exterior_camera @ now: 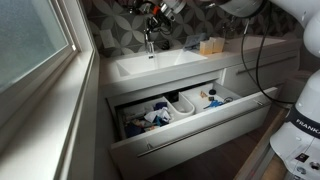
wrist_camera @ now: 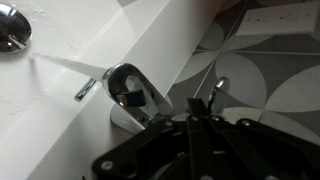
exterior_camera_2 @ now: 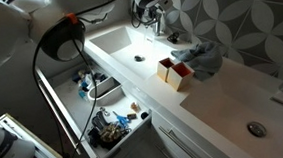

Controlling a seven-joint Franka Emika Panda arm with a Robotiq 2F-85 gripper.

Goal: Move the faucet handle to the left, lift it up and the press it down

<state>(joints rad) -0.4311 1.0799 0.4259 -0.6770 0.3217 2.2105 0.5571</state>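
Wrist view: the faucet handle (wrist_camera: 135, 92) looks like stiff, slick chrome, best pushed near its free tip. The end effector (wrist_camera: 192, 122) is not spread.

Grey patterned wall tiles (exterior_camera_2: 236, 20) behind a white vanity (exterior_camera_2: 220, 107) — open drawer (exterior_camera: 200, 135), frosted window (exterior_camera: 30, 40) alongside

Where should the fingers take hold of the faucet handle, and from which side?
Likely best from above: set the fingers across the narrow width of the faucet handle, the short chrome lever capping the faucet. The tiled wall stands close behind it, while its top and the side facing the basin look open.
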